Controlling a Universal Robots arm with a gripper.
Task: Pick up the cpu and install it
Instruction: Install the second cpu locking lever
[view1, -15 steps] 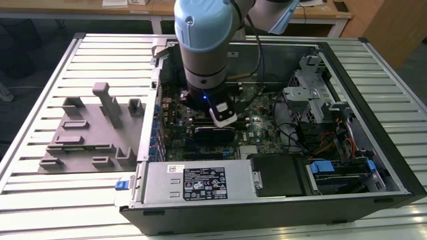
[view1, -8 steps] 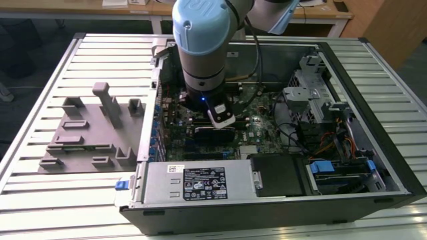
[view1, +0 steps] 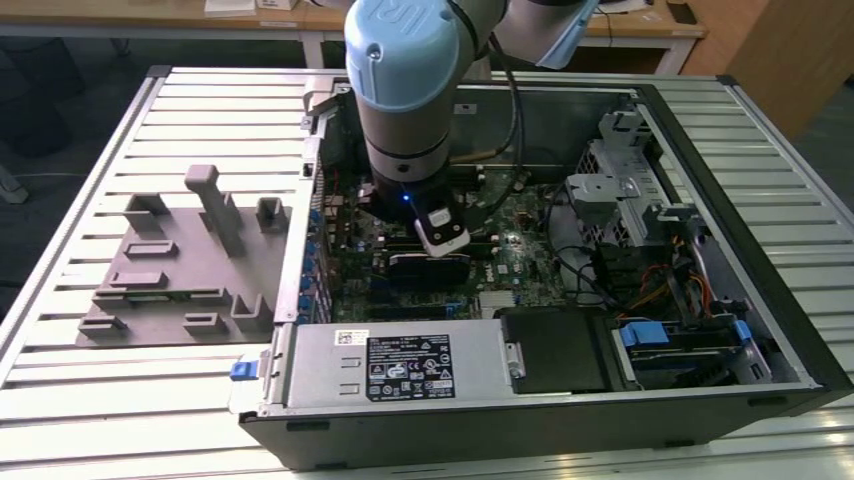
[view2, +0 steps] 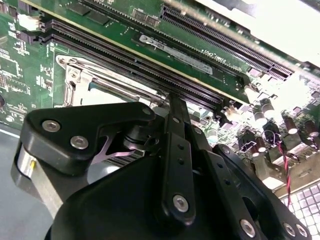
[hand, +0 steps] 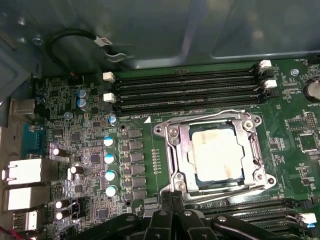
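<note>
The cpu (hand: 216, 152), a flat silver square with a pale rim, lies seated in the motherboard socket, framed by the metal load bracket (hand: 172, 150). My gripper (hand: 172, 199) hovers just beside the socket's edge with its black fingers pressed together and nothing between them. In the second wrist view the gripper (view2: 172, 102) points at the corner of the socket bracket (view2: 80, 80), close above the board. The exterior view has the arm reaching down into the open computer case (view1: 787, 330), with the gripper (view1: 441, 255) low over the middle of the motherboard.
Memory slots (hand: 185, 87) run along the socket's far side. A row of capacitors (hand: 109, 165) stands nearby. A power supply (view1: 400, 365), drive cage and cables (view1: 641, 280) crowd the case. A grey fixture plate (view1: 174, 270) with blocks lies at the exterior view's left.
</note>
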